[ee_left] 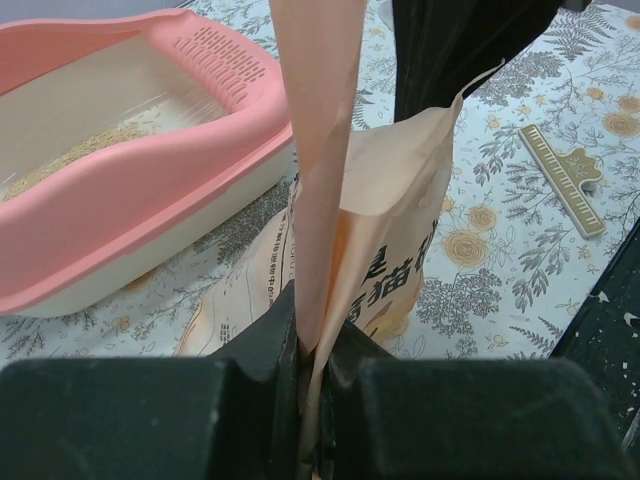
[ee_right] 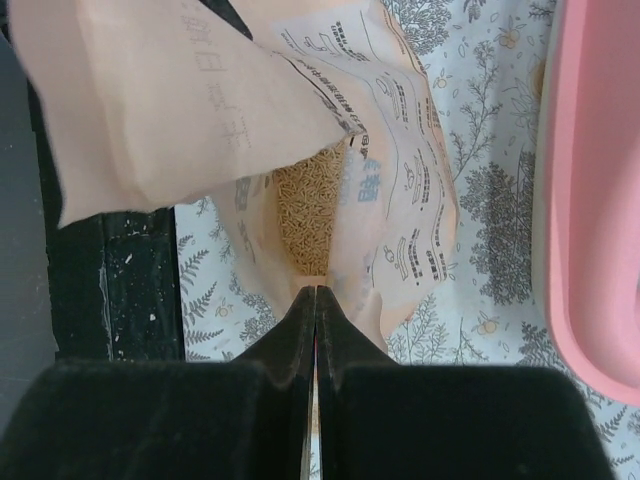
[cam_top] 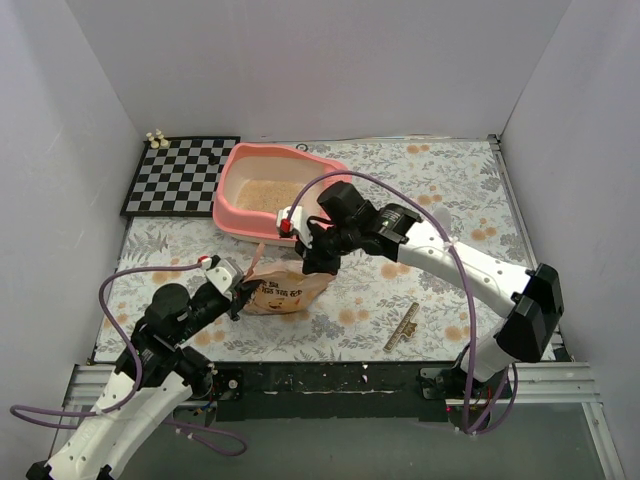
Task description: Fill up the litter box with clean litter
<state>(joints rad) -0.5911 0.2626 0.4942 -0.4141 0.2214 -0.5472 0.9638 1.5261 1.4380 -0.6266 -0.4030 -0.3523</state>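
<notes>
At the back left lies a checkerboard (cam_top: 180,175), its right edge just beside the pink litter box (cam_top: 245,226). Nearer me, the left gripper (cam_top: 240,297) is pinched tight on one edge of the tan printed litter bag (cam_top: 285,293), which lies on the floral table cover just in front of the box. A shallow layer of clean litter (cam_top: 268,194) covers the box floor, and more granules show inside the bag's mouth. The right gripper (cam_top: 314,268) has its fingers clamped together on the bag's opposite edge, holding the mouth open. Well to the right lies a small gold comb-shaped piece (cam_top: 402,326).
</notes>
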